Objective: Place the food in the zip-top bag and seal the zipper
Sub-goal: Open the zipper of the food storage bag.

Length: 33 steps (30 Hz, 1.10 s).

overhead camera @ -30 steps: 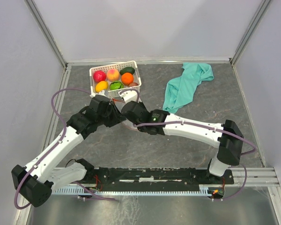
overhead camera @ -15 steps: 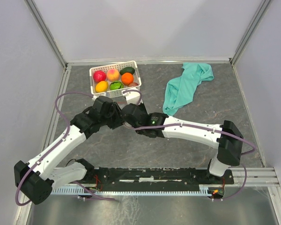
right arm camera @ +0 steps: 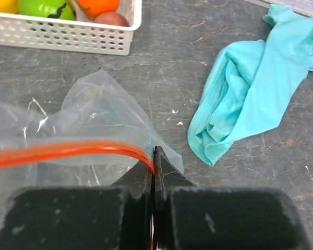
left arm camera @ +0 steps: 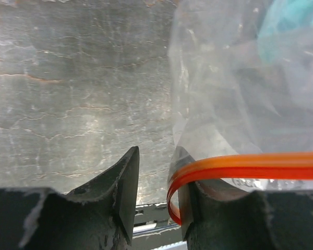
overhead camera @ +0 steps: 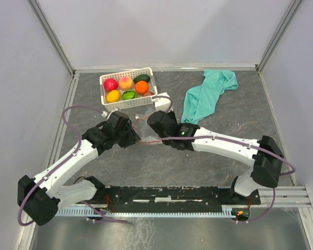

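Off to the left, the left gripper (left arm camera: 156,156) has its fingers parted. The curled end of the zipper (left arm camera: 250,165) rests against the inner face of one finger without being squeezed. Behind it, toward the back of the table (overhead camera: 224,130), sits the white basket (overhead camera: 126,102) with the food (overhead camera: 126,83) inside it. The zip-top bag (right arm camera: 94,112) hangs crumpled between the two arms, just in front of the basket. The right gripper (right arm camera: 153,156) is pinched tight on the zipper's other end. Further right, a teal cloth (overhead camera: 206,96) lies bunched on the table.
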Available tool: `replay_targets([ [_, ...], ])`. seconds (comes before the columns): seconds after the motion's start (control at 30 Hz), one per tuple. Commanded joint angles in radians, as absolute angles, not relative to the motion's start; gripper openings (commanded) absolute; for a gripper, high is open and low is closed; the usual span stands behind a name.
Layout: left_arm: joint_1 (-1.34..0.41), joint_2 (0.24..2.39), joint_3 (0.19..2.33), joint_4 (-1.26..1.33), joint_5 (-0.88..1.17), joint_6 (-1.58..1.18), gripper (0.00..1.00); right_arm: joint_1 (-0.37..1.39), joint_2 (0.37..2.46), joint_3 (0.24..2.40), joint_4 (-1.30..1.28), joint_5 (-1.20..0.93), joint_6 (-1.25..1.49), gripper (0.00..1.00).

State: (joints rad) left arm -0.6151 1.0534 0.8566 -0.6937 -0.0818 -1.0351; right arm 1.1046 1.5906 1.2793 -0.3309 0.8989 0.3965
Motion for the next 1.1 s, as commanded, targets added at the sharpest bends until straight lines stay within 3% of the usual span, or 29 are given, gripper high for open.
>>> replay_targets([
  [0.0, -0.619, 1.050, 0.899, -0.766, -0.199, -0.968, 0.40, 1.076, 1.504, 1.252, -0.286, 0.906, 0.389, 0.02],
  [0.1, -0.618, 1.064, 0.929, -0.759, -0.200, -0.935, 0.31, 1.075, 1.493, 1.237, -0.276, 0.867, 0.385, 0.08],
  [0.3, -0.618, 1.114, 1.006, -0.704, -0.149, -0.823, 0.03, 1.073, 1.484, 1.213, -0.246, 0.700, 0.317, 0.32],
  [0.43, -0.619, 1.121, 1.054, -0.690, -0.126, -0.743, 0.03, 1.071, 1.479, 1.216, -0.249, 0.605, 0.253, 0.54],
  [0.53, -0.619, 1.122, 1.081, -0.690, -0.115, -0.697, 0.03, 1.064, 1.485, 1.253, -0.289, 0.571, 0.217, 0.64],
  [0.73, -0.618, 1.128, 1.114, -0.687, -0.060, -0.644, 0.03, 1.045, 1.519, 1.343, -0.306, 0.536, 0.183, 0.73],
  [1.07, -0.618, 1.154, 1.166, -0.689, -0.018, -0.621, 0.03, 1.035, 1.647, 1.470, -0.315, 0.547, 0.194, 0.71],
])
